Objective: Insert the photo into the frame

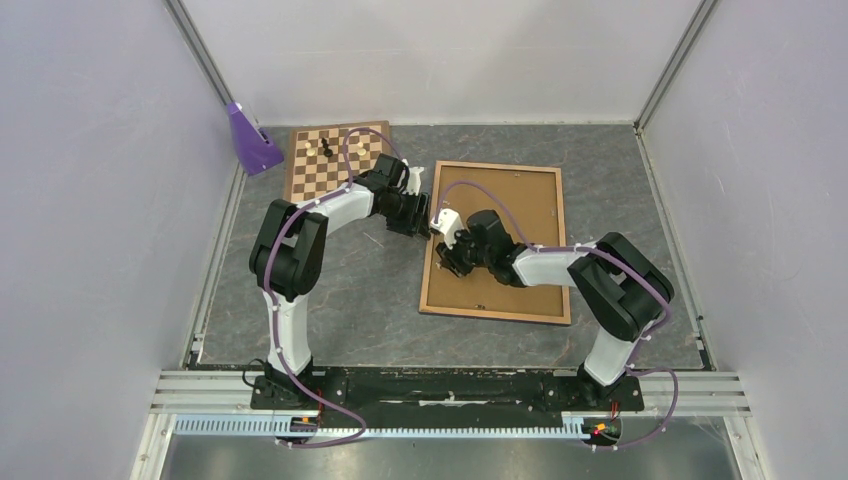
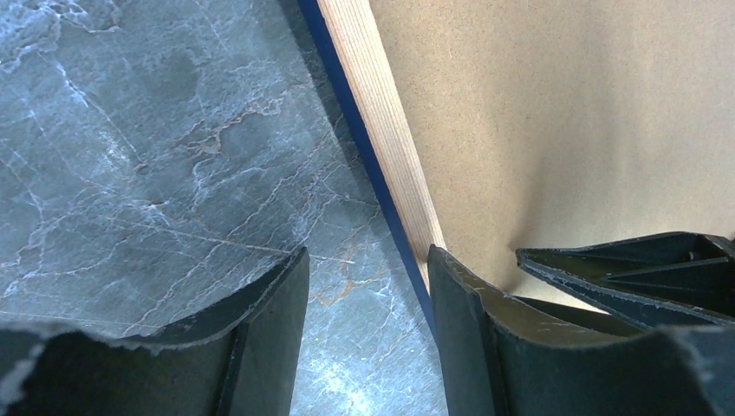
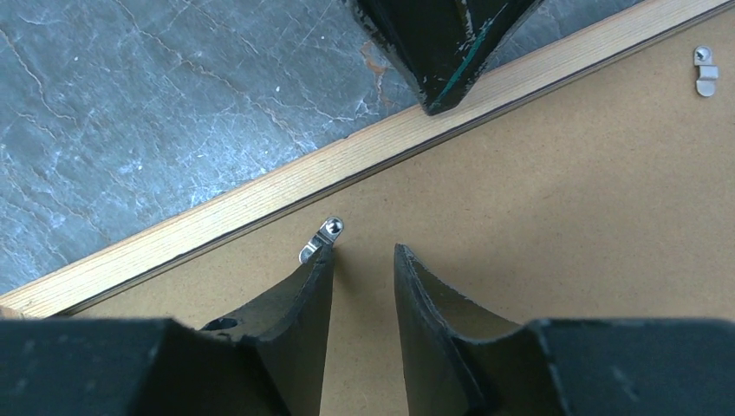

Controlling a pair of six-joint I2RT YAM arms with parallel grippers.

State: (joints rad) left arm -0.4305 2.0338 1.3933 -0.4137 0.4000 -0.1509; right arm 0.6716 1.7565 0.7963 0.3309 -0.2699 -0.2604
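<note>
The frame [image 1: 495, 315] lies face down on the table, its light wood back up and a blue side edge showing in the left wrist view [image 2: 390, 147]. A plain brown backing board [image 1: 510, 210] fills it. The photo is not in view. My left gripper [image 1: 425, 228] is open and empty at the frame's left rim; in its wrist view [image 2: 368, 260] one finger is over the table and the other over the rim. My right gripper [image 1: 445, 255] is open and empty just above the board [image 3: 537, 191]; in its wrist view [image 3: 364, 256] its left finger touches a small metal clip [image 3: 321, 238].
A chessboard [image 1: 335, 160] with a few pieces lies at the back left, beside a purple object [image 1: 252, 140] at the wall. A second metal clip [image 3: 706, 71] sits on the board. The two grippers are close together; the left finger [image 3: 442, 52] shows in the right wrist view.
</note>
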